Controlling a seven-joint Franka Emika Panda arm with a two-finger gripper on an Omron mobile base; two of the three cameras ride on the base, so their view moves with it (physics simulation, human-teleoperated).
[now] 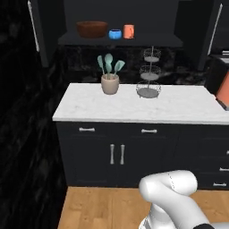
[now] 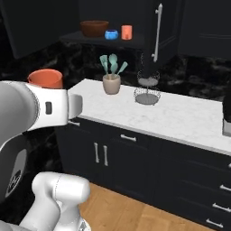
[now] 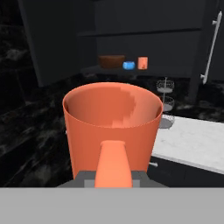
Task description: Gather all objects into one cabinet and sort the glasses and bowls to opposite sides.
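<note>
My gripper (image 3: 113, 178) is shut on the handle of an orange mug (image 3: 111, 127), which stands upright and close in the hand view. The same mug (image 2: 45, 78) shows above my forearm, held left of the counter and level with it. The black upper cabinet (image 1: 120, 40) stands open. On its shelf sit the brown wooden bowl (image 1: 91, 29), the small blue bowl (image 1: 115, 34) and a second orange mug (image 1: 129, 31), left to right. They show again as the bowl (image 2: 94, 28), blue bowl (image 2: 111, 34) and mug (image 2: 127, 32). The fingertips are hidden under the held mug.
A beige pot with teal spoons (image 1: 109, 76) and a tiered wire stand (image 1: 150, 76) sit on the white marble counter (image 1: 179, 107) below the shelf. The open cabinet door with its white bar handle (image 2: 157, 31) juts out to the right of the shelf. Black drawer units line the counter's front.
</note>
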